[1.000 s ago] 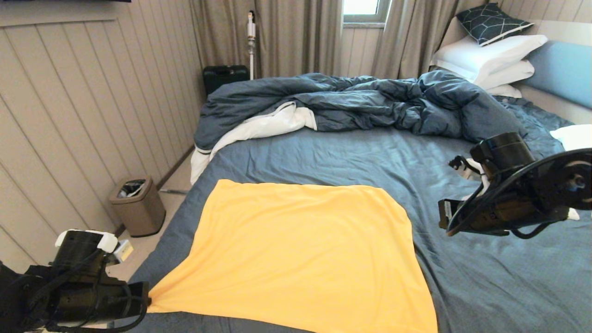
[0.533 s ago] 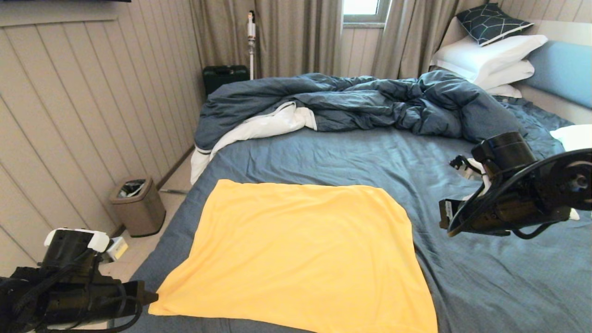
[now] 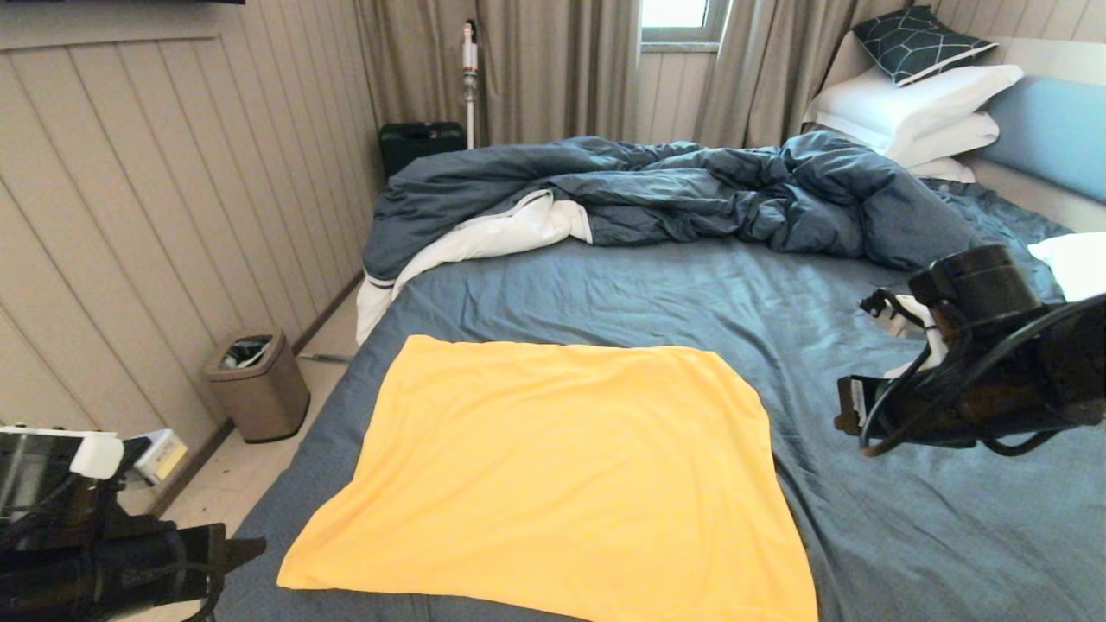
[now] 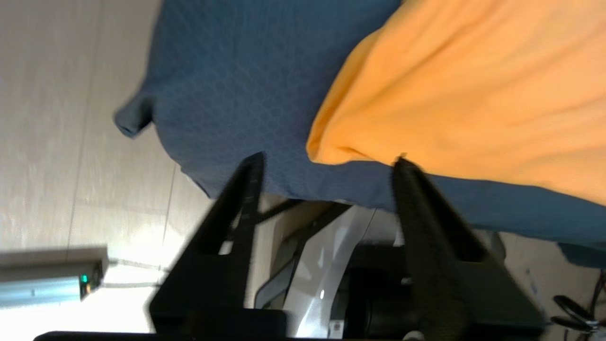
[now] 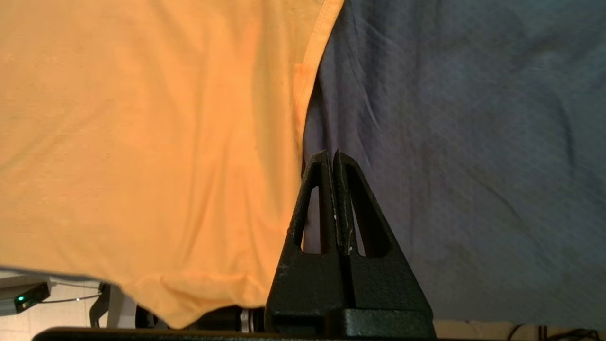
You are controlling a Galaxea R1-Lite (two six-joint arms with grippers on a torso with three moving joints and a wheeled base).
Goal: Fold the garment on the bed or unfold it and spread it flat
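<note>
Since it lies flat on the near part of the bed: the garment [image 3: 562, 471] looks spread out as one smooth yellow-orange panel, with no sleeves or neckline visible from above.
Near left corner: free on the sheet, just ahead of the left gripper [image 4: 326, 163], not pinched.
Near edge: in the right wrist view the fabric hangs a little over the mattress edge.
Left gripper: low at the bed's near left corner, fingers [image 4: 251, 166] parted about halfway, holding nothing.
Right gripper [image 5: 333, 156]: raised above the sheet just off the garment's right edge, fingers pressed together and empty.
Bed [image 3: 907, 518]: slate-blue sheet wrinkled; duvet [image 3: 674, 194] bunched at the far side, well apart from the garment; pillows [image 3: 907, 108] stacked at the headboard [image 3: 1050, 130].
Done, by my reading: the spreading seems essentially complete.
Left: perhaps minor smoothing, or a fold if folding is the aim; I cannot tell which.
</note>
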